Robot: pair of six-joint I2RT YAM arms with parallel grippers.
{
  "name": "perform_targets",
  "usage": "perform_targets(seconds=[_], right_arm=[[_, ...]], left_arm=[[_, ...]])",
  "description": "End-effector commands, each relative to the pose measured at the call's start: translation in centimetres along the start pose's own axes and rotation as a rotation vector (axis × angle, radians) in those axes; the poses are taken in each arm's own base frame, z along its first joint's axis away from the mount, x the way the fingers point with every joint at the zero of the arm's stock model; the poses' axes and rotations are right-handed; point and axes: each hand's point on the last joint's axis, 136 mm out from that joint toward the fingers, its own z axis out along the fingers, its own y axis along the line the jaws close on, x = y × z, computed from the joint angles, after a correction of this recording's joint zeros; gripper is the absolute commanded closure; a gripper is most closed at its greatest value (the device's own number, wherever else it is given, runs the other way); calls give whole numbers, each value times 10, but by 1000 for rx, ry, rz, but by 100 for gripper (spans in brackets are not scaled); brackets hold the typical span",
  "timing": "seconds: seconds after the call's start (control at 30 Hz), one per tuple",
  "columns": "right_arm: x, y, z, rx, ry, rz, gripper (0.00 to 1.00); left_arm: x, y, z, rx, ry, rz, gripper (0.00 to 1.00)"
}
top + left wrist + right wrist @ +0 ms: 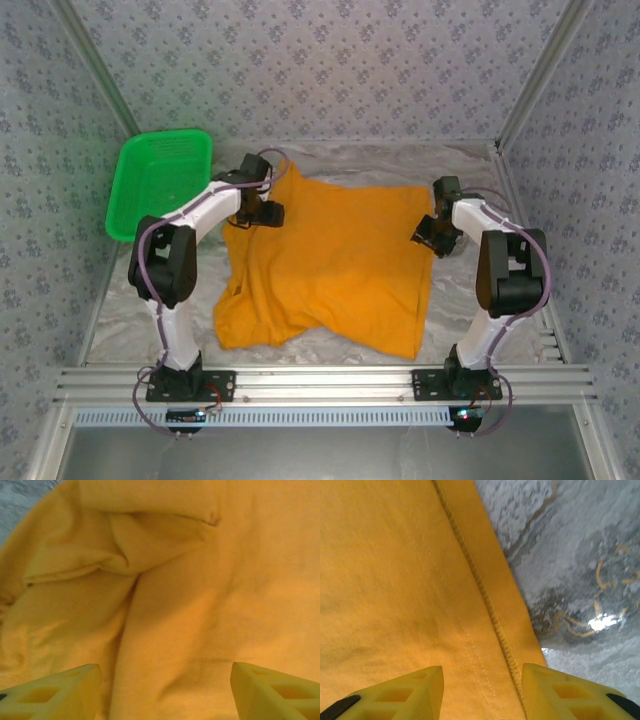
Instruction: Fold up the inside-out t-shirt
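Spread and holding nothing, the left end effector (262,212) and the right end effector (428,236) hovered over the t-shirt (330,265), which lay mostly flat on the surface (300,352), its left side rumpled. I judged this the start of the first fold; next, each should close on the edge beneath it. The right wrist view gave me the stitched hem (485,595) and the left one soft folds (115,555), both too fine for the top view.
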Motion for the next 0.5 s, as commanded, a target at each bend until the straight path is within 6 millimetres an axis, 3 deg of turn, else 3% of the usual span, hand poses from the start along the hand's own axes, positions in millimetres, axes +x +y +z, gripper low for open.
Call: perform_targets(seconds=[0.0, 0.1, 0.17, 0.27, 0.37, 0.47], right_arm=[[-2, 13, -1, -46, 5, -61, 53], [1, 15, 9, -33, 18, -72, 58], [5, 10, 22, -6, 40, -77, 79], [6, -6, 33, 66, 55, -83, 93], [-7, -31, 32, 175, 17, -69, 96], [-41, -38, 23, 201, -42, -45, 98]], left_arm=[[-21, 13, 1, -44, -53, -70, 37], [-29, 17, 14, -45, -57, -78, 50], [-33, 23, 24, -71, -52, -85, 63], [-37, 29, 41, -78, -38, -97, 76], [-44, 35, 44, -77, -74, -132, 80], [-58, 32, 40, -12, -129, -158, 76]])
